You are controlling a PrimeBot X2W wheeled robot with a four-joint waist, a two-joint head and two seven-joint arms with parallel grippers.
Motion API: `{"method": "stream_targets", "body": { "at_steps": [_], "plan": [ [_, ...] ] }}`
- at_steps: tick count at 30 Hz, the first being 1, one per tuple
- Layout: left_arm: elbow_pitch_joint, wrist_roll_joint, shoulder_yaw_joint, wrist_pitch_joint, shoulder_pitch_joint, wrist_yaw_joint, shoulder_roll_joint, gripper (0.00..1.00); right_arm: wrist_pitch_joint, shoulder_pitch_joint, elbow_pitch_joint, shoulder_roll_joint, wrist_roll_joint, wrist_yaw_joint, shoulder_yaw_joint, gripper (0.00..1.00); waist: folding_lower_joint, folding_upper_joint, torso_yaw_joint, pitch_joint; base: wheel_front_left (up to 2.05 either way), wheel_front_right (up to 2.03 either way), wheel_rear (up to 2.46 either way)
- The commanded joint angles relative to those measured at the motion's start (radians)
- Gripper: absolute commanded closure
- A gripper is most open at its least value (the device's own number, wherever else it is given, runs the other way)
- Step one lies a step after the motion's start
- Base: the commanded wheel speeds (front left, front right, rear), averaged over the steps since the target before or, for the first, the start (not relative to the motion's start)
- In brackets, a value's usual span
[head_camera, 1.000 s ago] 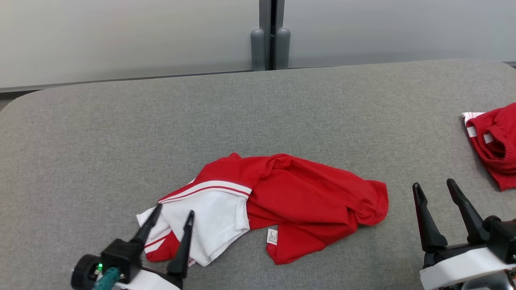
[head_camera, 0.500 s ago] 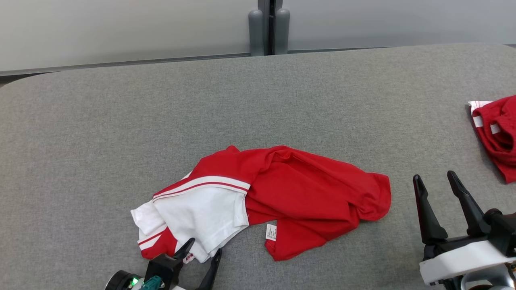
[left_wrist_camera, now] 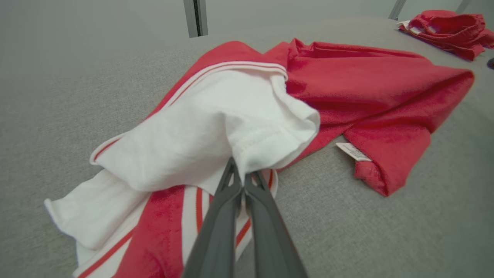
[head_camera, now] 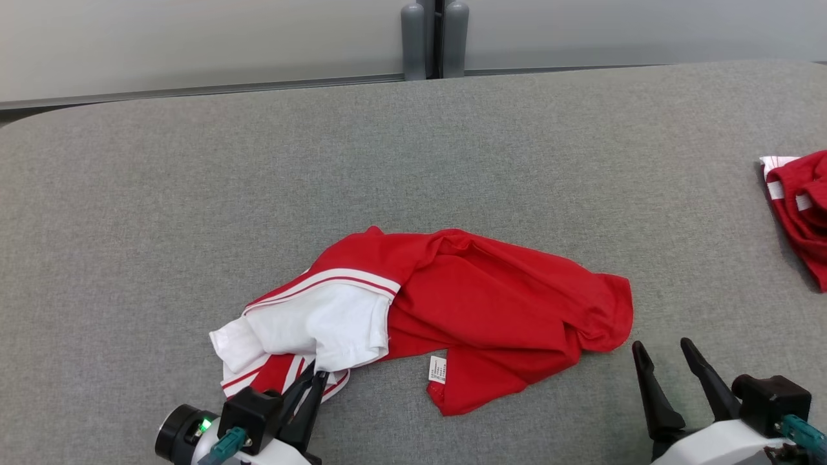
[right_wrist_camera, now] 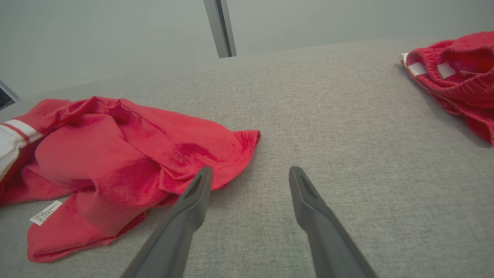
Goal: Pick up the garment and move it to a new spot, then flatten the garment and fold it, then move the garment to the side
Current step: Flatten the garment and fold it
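A crumpled red and white garment [head_camera: 491, 310] lies near the front middle of the grey padded table [head_camera: 413, 161]. Its white part is on the left, with a red-striped layer under it. My left gripper [head_camera: 314, 378] is shut on the near hem of the white part. In the left wrist view the garment [left_wrist_camera: 347, 88] spreads ahead, and the left gripper [left_wrist_camera: 241, 175] has white cloth bunched at its closed tips. My right gripper [head_camera: 662, 349] stands open over bare table, just right of the garment's red edge. In the right wrist view the right gripper [right_wrist_camera: 251, 173] holds nothing, with the garment [right_wrist_camera: 115, 154] on its left.
A second red garment with white trim [head_camera: 798, 206] lies bunched at the table's right edge, and shows as the second red garment [right_wrist_camera: 455, 73] and the second red garment [left_wrist_camera: 444, 23] in the wrist views. Two grey posts [head_camera: 434, 39] stand behind the far edge, before a pale wall.
The head camera has tilted. My left gripper drew back to the garment's near edge and shut on the white hem, bunching it. The right gripper sits lower in view, still open.
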Motion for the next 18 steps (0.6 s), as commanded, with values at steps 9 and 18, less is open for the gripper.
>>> {"method": "stream_targets", "body": {
  "at_steps": [9, 18],
  "plan": [
    [-0.033, 0.002, 0.011, 0.003, -0.038, 0.017, 0.015, 1.0, -0.034, -0.101, 0.153, -0.013, 0.079, 0.0, 0.096, 0.0, 0.0, 0.0, 0.017, 0.026, 0.0, 0.0, 0.0],
    [-0.07, -0.005, 0.046, -0.05, -0.054, 0.04, 0.018, 1.0, -0.073, -0.141, 0.155, -0.038, 0.143, 0.0, 0.113, 1.0, 0.0, 0.0, 0.024, 0.025, 0.0, 0.0, 0.0]
  ]
}}
